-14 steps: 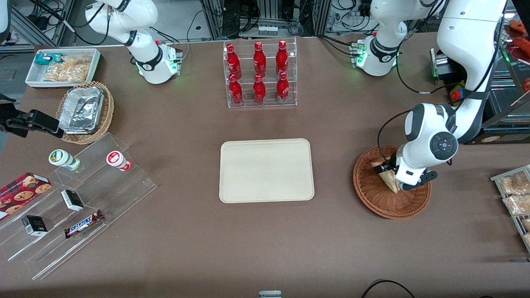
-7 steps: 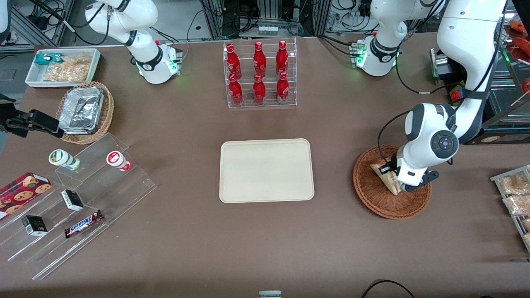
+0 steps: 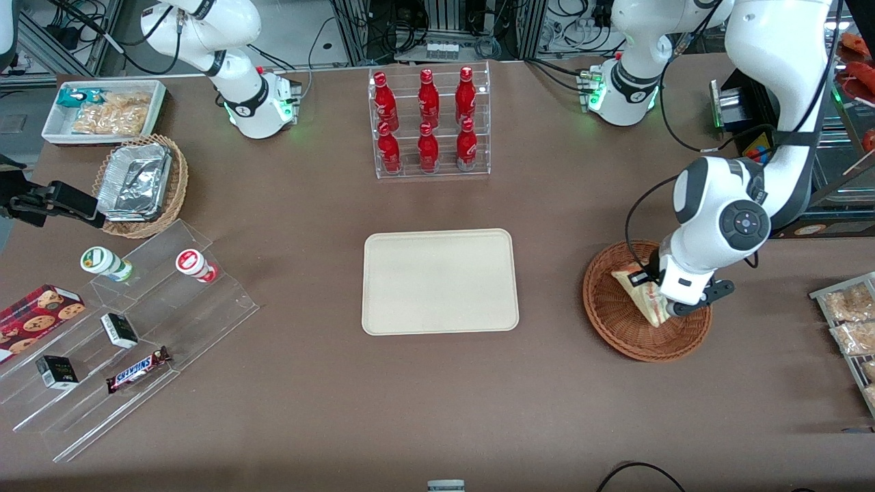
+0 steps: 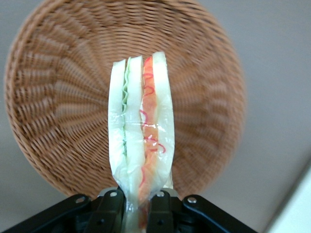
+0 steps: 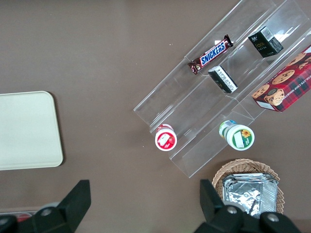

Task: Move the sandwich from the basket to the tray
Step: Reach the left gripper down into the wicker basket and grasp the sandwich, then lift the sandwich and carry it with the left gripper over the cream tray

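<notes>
The sandwich (image 3: 642, 294), a plastic-wrapped wedge of white bread with red and pale layers, rests in the reddish-brown wicker basket (image 3: 615, 321). My left gripper (image 3: 662, 304) is shut on one end of it. In the left wrist view the fingers (image 4: 109, 211) pinch the wrap of the sandwich (image 4: 141, 141), with the basket (image 4: 58, 111) below it. The cream-beige tray (image 3: 439, 281) lies empty on the table, toward the parked arm's end from the basket. It also shows in the right wrist view (image 5: 26, 130).
A clear rack of red bottles (image 3: 428, 121) stands farther from the camera than the tray. Snack packets (image 3: 847, 321) lie at the working arm's end. A stepped acrylic stand (image 3: 130, 328), a tan basket with foil containers (image 3: 140, 184) and a white bin (image 3: 102, 113) are at the parked arm's end.
My gripper has risen a little and closed on the sandwich in the basket; the wrist has shifted slightly toward the working arm's end.
</notes>
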